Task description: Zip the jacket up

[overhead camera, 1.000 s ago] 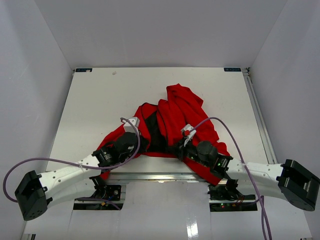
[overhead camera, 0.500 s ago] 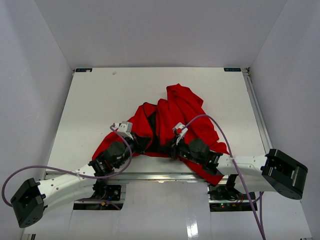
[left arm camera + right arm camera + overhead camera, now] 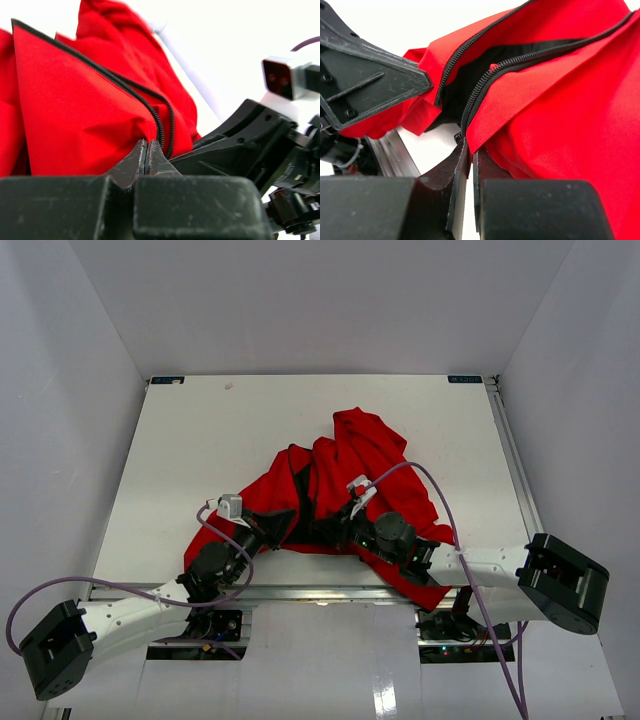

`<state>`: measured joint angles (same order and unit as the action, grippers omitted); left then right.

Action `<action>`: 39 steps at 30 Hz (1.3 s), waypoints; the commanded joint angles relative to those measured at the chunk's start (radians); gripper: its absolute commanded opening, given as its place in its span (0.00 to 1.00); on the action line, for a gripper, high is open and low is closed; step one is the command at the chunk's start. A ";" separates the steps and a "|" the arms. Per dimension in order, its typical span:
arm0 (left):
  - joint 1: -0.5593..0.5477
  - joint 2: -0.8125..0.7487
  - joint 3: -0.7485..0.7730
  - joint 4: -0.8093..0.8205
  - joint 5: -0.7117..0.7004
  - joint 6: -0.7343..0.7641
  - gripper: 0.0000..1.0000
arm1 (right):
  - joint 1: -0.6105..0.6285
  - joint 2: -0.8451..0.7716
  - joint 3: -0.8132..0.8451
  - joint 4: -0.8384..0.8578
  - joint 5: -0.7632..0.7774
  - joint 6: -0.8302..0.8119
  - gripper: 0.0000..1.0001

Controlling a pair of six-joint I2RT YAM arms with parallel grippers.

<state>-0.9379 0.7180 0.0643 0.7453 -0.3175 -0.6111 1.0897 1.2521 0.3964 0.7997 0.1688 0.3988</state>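
The red jacket [image 3: 350, 455] lies crumpled on the white table, its front open near the front edge. The dark zipper's two halves are apart, with black lining between them [image 3: 480, 87]. My left gripper [image 3: 272, 528] is shut on the jacket's left front edge, its tips pinching fabric right beside the zipper teeth [image 3: 148, 147]. My right gripper [image 3: 347, 523] is shut on the right front edge at the bottom end of its zipper half [image 3: 471, 150]. The two grippers are close together. I cannot see a slider clearly.
The bare white table [image 3: 200, 440] spreads left of and behind the jacket. A metal rail [image 3: 330, 592] runs along the near edge just below the grippers. White walls enclose the table. Purple cables [image 3: 440, 510] loop over the arms.
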 commanded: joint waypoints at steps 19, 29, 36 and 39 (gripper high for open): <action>0.004 0.065 -0.042 0.300 0.045 0.083 0.00 | 0.003 -0.077 0.029 0.156 -0.113 0.003 0.08; 0.004 0.080 -0.053 0.330 0.049 0.084 0.00 | 0.004 -0.076 0.051 0.145 -0.083 -0.009 0.08; 0.004 0.090 -0.060 0.345 0.050 0.083 0.00 | 0.003 -0.067 0.058 0.156 -0.078 0.008 0.08; 0.004 0.095 -0.063 0.369 0.057 0.079 0.00 | 0.003 -0.070 0.062 0.156 -0.083 0.010 0.08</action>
<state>-0.9379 0.8096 0.0528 1.0512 -0.2898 -0.5377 1.0889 1.1862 0.4052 0.8715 0.0784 0.4051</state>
